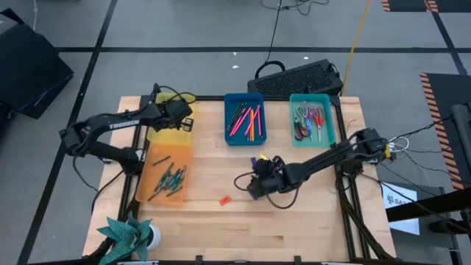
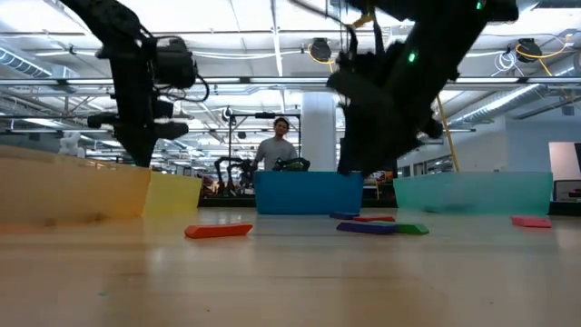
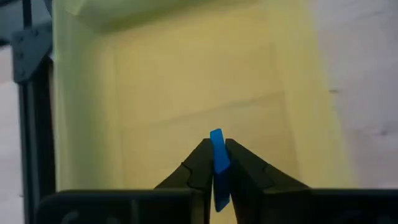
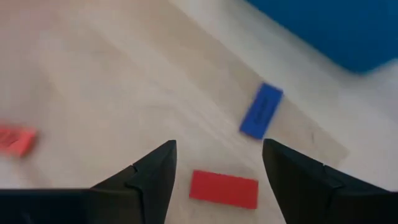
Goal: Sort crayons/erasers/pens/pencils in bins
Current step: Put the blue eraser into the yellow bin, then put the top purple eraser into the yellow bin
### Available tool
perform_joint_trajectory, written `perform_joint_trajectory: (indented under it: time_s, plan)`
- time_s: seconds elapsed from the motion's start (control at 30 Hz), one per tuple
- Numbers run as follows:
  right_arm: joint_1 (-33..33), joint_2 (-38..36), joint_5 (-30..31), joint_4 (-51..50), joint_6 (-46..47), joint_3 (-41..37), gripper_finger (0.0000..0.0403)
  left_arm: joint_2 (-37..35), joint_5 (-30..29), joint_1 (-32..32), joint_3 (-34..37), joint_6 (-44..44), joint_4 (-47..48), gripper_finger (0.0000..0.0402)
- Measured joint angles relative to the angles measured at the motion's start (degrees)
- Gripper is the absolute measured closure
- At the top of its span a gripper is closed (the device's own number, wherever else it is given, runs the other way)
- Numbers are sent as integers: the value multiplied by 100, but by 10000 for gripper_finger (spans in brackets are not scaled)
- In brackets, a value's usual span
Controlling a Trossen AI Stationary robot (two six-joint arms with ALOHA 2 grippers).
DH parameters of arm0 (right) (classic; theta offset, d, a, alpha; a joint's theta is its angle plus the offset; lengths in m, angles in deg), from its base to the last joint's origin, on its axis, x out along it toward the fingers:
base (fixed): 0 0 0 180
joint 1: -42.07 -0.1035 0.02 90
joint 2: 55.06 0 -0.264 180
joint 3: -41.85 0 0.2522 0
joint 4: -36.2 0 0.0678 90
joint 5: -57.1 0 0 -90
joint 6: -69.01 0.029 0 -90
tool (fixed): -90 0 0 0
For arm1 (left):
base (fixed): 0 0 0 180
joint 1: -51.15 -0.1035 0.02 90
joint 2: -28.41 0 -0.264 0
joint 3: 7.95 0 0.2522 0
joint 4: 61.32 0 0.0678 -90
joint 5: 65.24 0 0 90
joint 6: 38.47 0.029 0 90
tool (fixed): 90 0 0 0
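My left gripper (image 1: 185,122) hangs over the yellow bin (image 1: 168,135) at the table's far left, shut on a blue eraser (image 3: 217,155). The bin's floor (image 3: 186,93) lies bare below it. My right gripper (image 1: 255,184) stands open above the table's middle. In its wrist view a red eraser (image 4: 224,188) lies flat on the wood between its fingers, untouched, with a blue eraser (image 4: 261,111) beyond. Another red eraser (image 1: 224,199) lies toward the near edge. Purple (image 2: 363,227), green (image 2: 411,229) and pink (image 2: 531,221) erasers also lie on the table. My left gripper pinches the blue eraser by its two broad faces between the two fingers. One end (image 3: 216,135) sticks out past the fingertips. The fingers point down from above. The eraser is lifted clear, on edge, over the yellow bin's floor.
The orange bin (image 1: 163,175) with dark green sticks sits nearer than the yellow one. The blue bin (image 1: 245,118) holds pink and orange sticks, and the teal bin (image 1: 313,119) holds scissors. A black case (image 1: 298,77) lies beyond them. A teal paper plant (image 1: 129,234) stands at the near left.
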Motion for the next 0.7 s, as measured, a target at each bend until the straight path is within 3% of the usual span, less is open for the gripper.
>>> perform_joint_trajectory:
  time_s: [0.3, 0.5, 0.7]
  plan:
    - [336, 812, 803, -27, 1617, 0, 190, 168, 875, -677, 5, 679, -166, 237]
    - [767, 980, 425, 219, 1500, 8, 190, -424, 1462, -894, 3, 745, -7, 151]
    - [915, 1062, -6, 367, 1260, 26, 196, -1230, 1573, -884, -1, 725, 45, 125]
